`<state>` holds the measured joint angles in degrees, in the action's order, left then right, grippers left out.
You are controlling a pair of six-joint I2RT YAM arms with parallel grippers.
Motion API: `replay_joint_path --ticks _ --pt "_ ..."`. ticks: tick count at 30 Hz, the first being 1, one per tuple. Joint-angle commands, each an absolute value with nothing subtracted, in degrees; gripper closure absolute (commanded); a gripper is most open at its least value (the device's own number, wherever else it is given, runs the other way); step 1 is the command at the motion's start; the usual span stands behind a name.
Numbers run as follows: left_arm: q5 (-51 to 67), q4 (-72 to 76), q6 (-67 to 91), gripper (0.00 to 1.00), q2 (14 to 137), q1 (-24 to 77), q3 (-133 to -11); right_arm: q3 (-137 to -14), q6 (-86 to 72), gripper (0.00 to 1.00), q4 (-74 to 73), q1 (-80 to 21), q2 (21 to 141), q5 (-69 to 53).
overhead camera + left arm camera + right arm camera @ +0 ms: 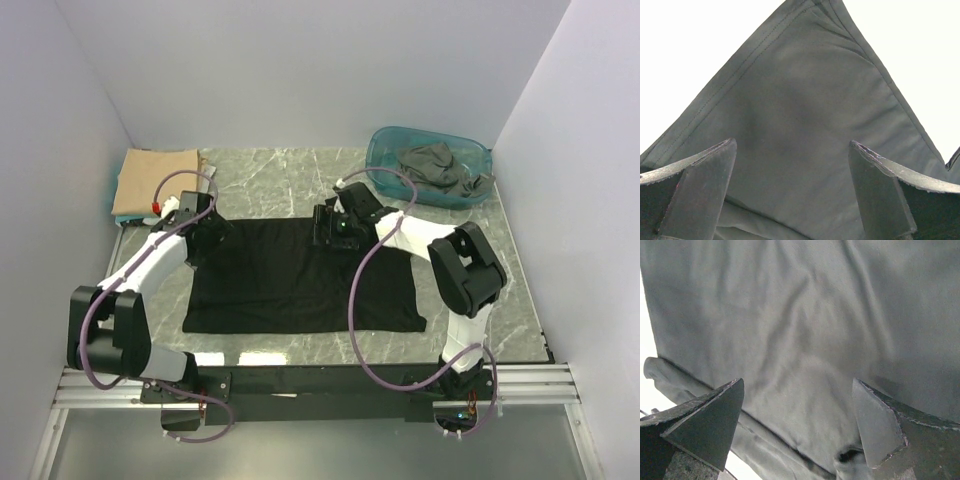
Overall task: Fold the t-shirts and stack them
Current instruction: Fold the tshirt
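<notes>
While the black t-shirt [300, 285] lies spread flat in the middle of the counter [280, 170], both arms reach forward over it from their bases at the near edge. The left arm stretches to the shirt's far left corner and has the left tool [204, 236] above it. The right arm bends at the elbow and doubles back leftward, so the right tool [330, 228] is over the shirt's far edge.

Only the overhead view shows the rest of the scene. A folded tan t-shirt [155, 180] sits at the far left corner, and a dark grey t-shirt [440, 168] lies crumpled in the teal tub [380, 160] at the far right.

The left wrist camera shows the cloth's stitched hem running to a pointed corner. The right wrist camera shows soft wrinkles and a rolled edge at the lower left.

Both tools are spread wide with only cloth visible between the fingers. Neither holds anything. The left tips are clear of the fabric; whether the right tips touch it cannot be told.
</notes>
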<state>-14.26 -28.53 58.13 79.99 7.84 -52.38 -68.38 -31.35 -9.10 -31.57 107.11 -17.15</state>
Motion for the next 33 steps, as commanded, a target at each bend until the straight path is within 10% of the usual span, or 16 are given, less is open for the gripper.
replay_joint_path --ticks 1,14,33 --pt "-14.24 -27.25 56.43 0.01 80.51 7.21 -55.02 -73.47 -29.80 0.05 -9.49 -31.64 107.84 -17.49" --pt "-18.80 -33.92 56.77 0.01 99.19 6.33 -75.20 -63.20 -27.07 0.05 -13.35 -29.71 89.76 -2.12" --pt "-28.47 -46.32 63.45 0.30 123.22 6.33 -95.63 -49.66 -26.63 0.05 -15.38 -27.78 77.17 2.55"
